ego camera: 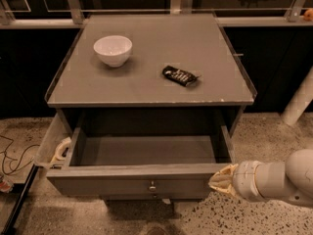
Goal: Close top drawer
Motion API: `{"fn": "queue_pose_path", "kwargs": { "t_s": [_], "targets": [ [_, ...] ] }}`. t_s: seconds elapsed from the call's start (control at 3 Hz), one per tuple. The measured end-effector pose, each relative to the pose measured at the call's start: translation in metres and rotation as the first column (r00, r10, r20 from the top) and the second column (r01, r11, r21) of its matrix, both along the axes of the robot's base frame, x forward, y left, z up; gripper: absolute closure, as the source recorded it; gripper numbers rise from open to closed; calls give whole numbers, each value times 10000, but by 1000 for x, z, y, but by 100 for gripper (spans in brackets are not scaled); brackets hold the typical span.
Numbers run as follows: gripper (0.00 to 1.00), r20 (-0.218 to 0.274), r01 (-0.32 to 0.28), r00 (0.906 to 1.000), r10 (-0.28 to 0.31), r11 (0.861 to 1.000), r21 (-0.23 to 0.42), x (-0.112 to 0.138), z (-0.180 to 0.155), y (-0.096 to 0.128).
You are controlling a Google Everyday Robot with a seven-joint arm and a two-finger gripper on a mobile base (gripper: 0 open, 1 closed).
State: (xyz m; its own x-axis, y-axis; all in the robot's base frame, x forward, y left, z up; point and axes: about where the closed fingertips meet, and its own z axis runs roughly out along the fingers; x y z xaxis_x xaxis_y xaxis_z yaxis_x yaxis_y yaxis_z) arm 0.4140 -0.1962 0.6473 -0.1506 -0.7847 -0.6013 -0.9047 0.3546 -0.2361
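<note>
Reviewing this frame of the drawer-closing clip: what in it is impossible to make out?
All in the camera view:
- Whether the tool, at the right end of the top drawer front, touches it: the two overlap in the picture.
- The cabinet below the top drawer: hidden by the pulled-out front.
- The black packet: print too small to read.
- The arm: cut off by the right edge.

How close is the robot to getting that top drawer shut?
Done: a small push inward; the top drawer stands pulled far out, its bare inside showing. In hand: the tool sits at the right end of the drawer's front, though whether it touches cannot be told. Left: pushing the drawer the rest of the way in under the cabinet top.
</note>
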Motion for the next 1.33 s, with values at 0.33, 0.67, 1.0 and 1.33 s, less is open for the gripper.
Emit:
{"fn": "queue_pose_path", "kwargs": {
  "t_s": [0.33,0.67,1.0,1.33],
  "targets": [
    [100,-6,112,9999,-112,9998,-178,18,-5,-6],
    [100,16,488,9988,-487,9982,-337,46,-15,-21],
    [81,16,487,9988,-487,9982,-337,46,-15,-21],
    [57,16,487,9988,-486,9982,-337,46,-15,-21]
  ]
}}
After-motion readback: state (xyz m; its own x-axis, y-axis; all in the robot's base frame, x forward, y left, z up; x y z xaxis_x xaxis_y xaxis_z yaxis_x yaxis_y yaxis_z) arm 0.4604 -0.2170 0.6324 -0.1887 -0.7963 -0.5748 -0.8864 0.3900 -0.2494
